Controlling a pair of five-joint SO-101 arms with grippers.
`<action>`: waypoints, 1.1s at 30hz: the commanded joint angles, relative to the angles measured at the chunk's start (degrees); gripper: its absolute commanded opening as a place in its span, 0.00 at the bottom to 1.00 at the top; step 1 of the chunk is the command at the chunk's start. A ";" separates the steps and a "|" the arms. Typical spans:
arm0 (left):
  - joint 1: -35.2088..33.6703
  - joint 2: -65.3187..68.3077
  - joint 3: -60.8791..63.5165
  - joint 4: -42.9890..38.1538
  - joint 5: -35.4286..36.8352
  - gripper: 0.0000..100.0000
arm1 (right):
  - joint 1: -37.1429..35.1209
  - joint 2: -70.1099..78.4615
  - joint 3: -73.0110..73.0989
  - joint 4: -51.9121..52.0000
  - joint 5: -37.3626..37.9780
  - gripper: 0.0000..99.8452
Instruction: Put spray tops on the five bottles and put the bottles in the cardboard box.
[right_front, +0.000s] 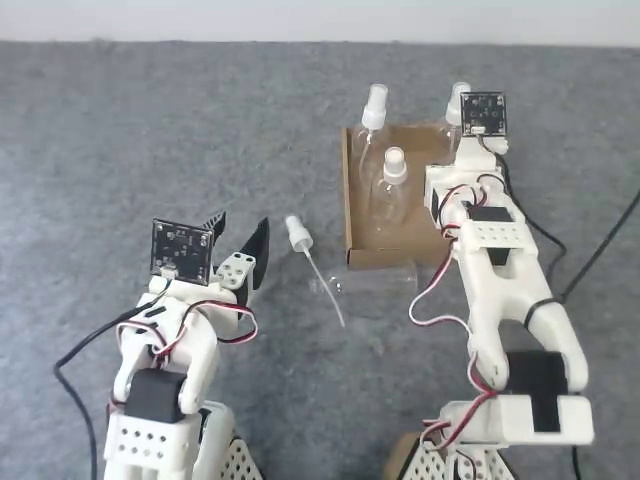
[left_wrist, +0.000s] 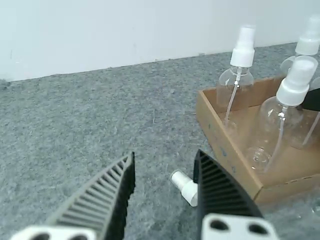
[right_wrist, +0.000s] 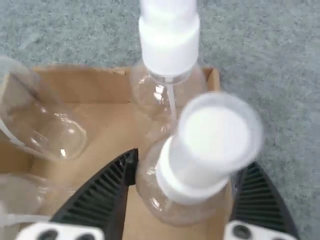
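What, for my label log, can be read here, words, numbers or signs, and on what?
No text is readable.
cardboard box: plain, no print.
bottles: clear, no labels.
circuit boards on the wrists: tiny marks, too small to read.

Grey felt table (right_front: 150, 130): cardboard box (right_front: 348, 200), loose spray top (right_front: 298, 236), clear bottle (right_front: 375, 280) lying by box
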 joint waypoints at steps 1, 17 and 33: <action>-0.44 -0.88 -0.22 -1.23 0.79 0.18 | 0.31 -10.68 -3.16 6.90 0.18 0.25; -0.62 -0.88 -0.22 -1.23 0.79 0.18 | 0.22 -43.30 -0.44 48.66 0.18 0.10; -0.62 -0.62 -0.22 -1.23 0.79 0.18 | -7.34 -78.90 35.08 48.13 9.67 0.06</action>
